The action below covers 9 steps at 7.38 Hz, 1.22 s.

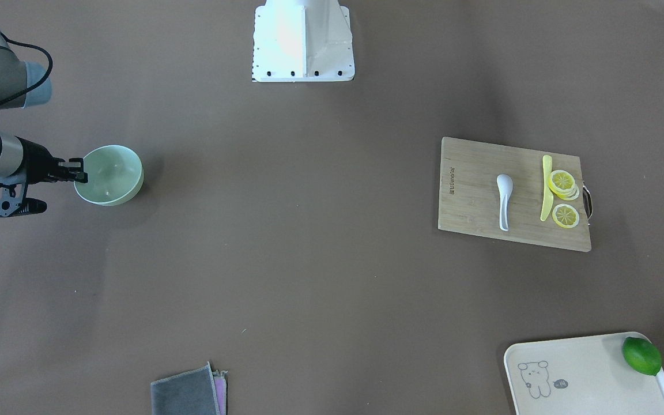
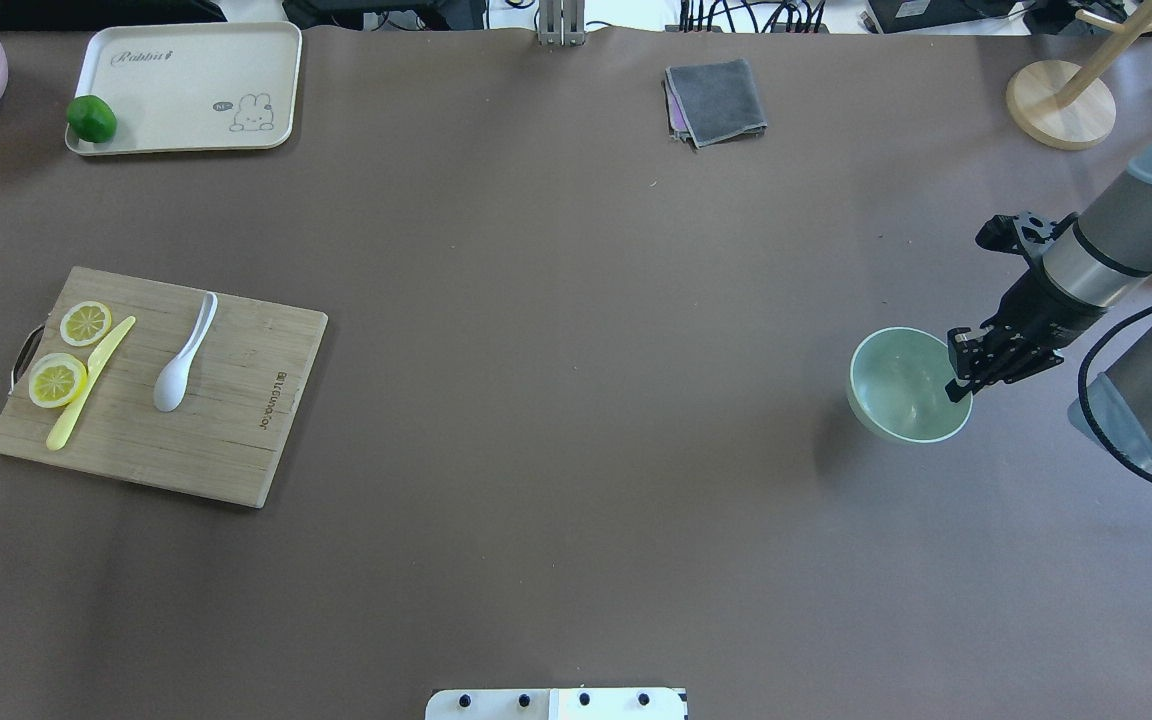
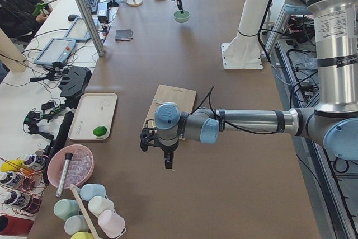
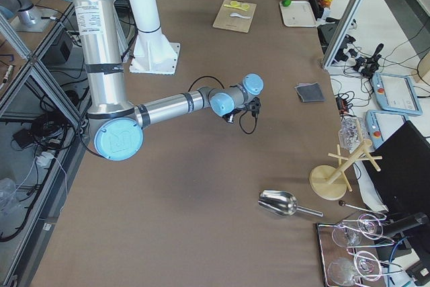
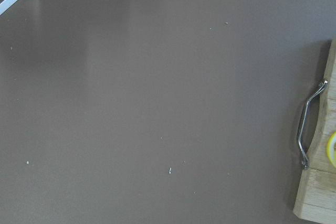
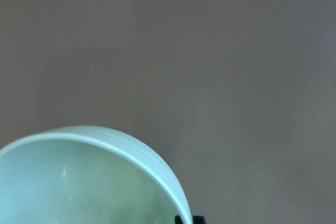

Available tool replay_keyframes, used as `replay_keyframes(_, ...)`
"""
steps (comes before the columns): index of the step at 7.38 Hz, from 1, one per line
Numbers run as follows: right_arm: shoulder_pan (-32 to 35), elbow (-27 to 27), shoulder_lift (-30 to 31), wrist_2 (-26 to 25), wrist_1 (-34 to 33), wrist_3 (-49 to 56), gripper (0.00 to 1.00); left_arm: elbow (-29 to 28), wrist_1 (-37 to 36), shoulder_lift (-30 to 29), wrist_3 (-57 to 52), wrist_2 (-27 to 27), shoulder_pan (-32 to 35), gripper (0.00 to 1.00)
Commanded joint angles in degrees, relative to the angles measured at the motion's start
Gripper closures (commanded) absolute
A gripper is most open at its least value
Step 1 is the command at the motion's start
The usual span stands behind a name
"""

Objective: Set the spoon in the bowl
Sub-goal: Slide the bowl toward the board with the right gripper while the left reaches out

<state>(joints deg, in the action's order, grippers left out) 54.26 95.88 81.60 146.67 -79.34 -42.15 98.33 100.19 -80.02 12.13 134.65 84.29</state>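
Observation:
The white spoon (image 1: 504, 202) lies on a wooden cutting board (image 1: 470, 196), its scoop toward the robot; it also shows in the overhead view (image 2: 184, 352). The mint-green bowl (image 2: 901, 385) is far across the table on the robot's right (image 1: 116, 178). My right gripper (image 2: 961, 385) is at the bowl's near rim, fingers astride it and closed on it; the right wrist view shows the bowl's rim (image 6: 79, 182) and inside, and bare table. My left gripper (image 3: 167, 164) shows only in the exterior left view, pointing down beside the board; it is open.
A yellow knife (image 2: 91, 380) and lemon slices (image 2: 56, 380) share the board. A cream tray (image 2: 186, 90) with a lime (image 2: 91, 118) is at the far left, a grey cloth (image 2: 716, 100) at the far middle, a wooden stand (image 2: 1061, 105) at the far right.

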Motion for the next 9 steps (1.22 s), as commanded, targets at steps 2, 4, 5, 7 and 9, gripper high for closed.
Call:
replay_keyframes(2,-0.47,-0.95,-9.93,2.66,-0.03,-9.15,1.00,-0.07,0.00,0.21,-0.09,0.09,0.17,0.02)
replay_keyframes(4,-1.26,-4.37,-15.83,2.22,0.06,-11.01,1.00,-0.24,0.09,0.21,-0.26,0.09,0.17,0.02)
replay_keyframes(5,-1.87,-7.34,-20.64,0.91,-0.02,-12.07,1.00,-2.34,0.61,-0.05,-0.61,0.09,0.00,0.02)
replay_keyframes(7,-5.55,-13.06,-29.35,-3.91,0.76,-16.37,1.00,-6.12,3.51,-0.93,-0.53,0.09,0.00,0.02)
replay_keyframes(9,-9.06,-18.25,-32.10,-7.43,11.51,-25.90,1.00,-5.87,3.61,-1.02,-0.44,0.17,0.00,0.02)
